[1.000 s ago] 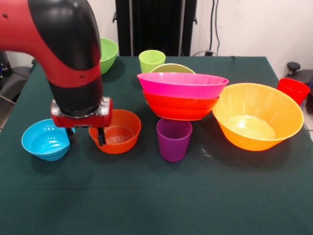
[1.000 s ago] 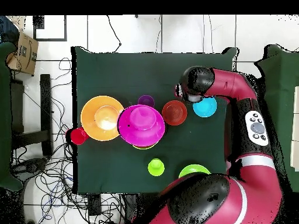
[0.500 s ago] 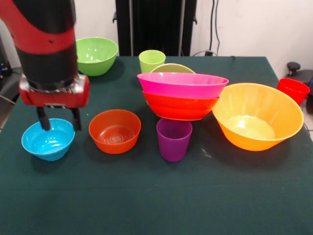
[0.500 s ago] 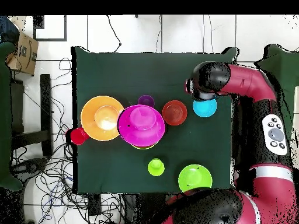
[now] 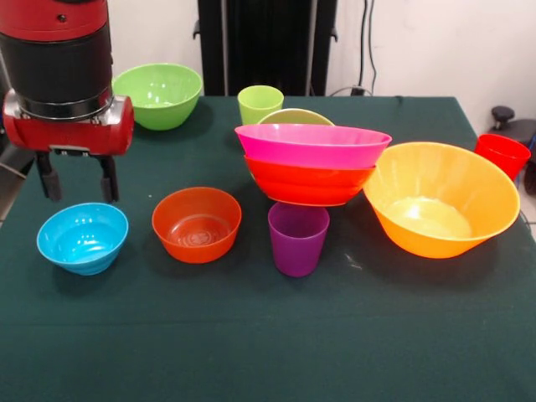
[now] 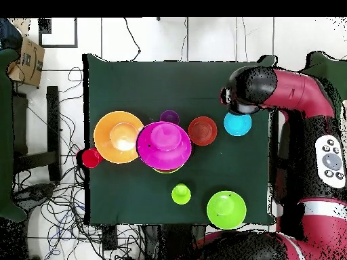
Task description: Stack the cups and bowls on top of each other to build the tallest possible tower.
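Note:
My gripper is open and empty, hanging above the front edge of the small blue bowl at the front view's left. In the overhead view the arm's head covers the gripper beside the blue bowl. The small orange-red bowl sits next to the blue one. The tower is a pink bowl on a red-orange bowl over a lime green one. The purple cup stands in front of it. The large orange bowl, lime green cup, lime green bowl and red cup stand apart.
The dark green table ends close to the red cup at the right edge. A black stand rises behind the table. Cables and a cardboard box lie on the floor beside it.
My gripper has moved from over the gap between the blue and orange-red bowls to the left, above the front edge of the blue bowl, and has risen. The lime green bowl came out from behind the arm.

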`<state>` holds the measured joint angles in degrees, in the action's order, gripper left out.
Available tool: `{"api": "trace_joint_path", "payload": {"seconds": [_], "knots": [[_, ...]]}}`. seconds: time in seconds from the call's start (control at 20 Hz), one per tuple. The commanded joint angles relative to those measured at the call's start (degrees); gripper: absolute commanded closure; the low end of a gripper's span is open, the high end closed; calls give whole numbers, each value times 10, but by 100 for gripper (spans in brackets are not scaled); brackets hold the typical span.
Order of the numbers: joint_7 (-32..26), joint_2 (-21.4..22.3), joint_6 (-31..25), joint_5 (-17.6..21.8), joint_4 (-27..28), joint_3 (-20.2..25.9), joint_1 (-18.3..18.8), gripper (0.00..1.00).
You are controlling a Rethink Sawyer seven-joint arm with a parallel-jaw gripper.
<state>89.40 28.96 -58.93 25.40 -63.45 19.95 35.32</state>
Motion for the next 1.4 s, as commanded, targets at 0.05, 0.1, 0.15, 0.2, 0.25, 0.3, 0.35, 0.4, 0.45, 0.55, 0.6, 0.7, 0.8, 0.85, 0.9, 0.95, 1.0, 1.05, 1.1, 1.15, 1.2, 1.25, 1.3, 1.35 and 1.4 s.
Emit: {"api": "trace_joint_path", "payload": {"seconds": [0.05,0.1,0.15,0.2,0.25,0.3,0.35,0.4,0.45,0.55,0.6,0.7,0.8,0.85,0.9,0.95,1.0,1.05,1.1,1.15,1.2,1.25,1.3,1.35,1.4], "knots": [[-118,-20,-3,27,-88,24,-4,0],[-114,-21,2,27,-93,24,-4,0],[-107,-22,8,26,-97,24,-5,0],[-104,-22,9,25,-100,25,-6,0],[-98,-21,14,25,-105,24,-7,0],[-95,-22,19,26,-108,24,-7,0],[-92,-23,23,27,-111,24,-8,0],[-92,-24,28,29,-114,24,-6,0],[-87,-24,29,30,-119,22,-7,0],[-81,-21,39,34,-131,18,-5,0],[-81,-21,44,36,-136,17,-2,0],[-78,-25,64,42,-144,17,3,0],[-77,-31,80,47,-149,16,9,0],[-79,-32,87,49,-150,16,12,0],[-81,-34,90,51,-150,16,14,0],[-86,-36,93,52,-149,16,17,0],[-88,-39,93,53,-146,16,18,0],[-91,-40,97,54,-146,16,21,0],[-93,-41,99,54,-146,16,22,0],[-95,-42,101,54,-147,16,24,0],[-95,-43,102,55,-146,15,24,0],[-95,-43,105,56,-147,15,25,0],[-95,-46,105,56,-143,15,23,0],[-96,-49,107,57,-141,15,24,0],[-96,-53,108,58,-138,16,24,0]]}}
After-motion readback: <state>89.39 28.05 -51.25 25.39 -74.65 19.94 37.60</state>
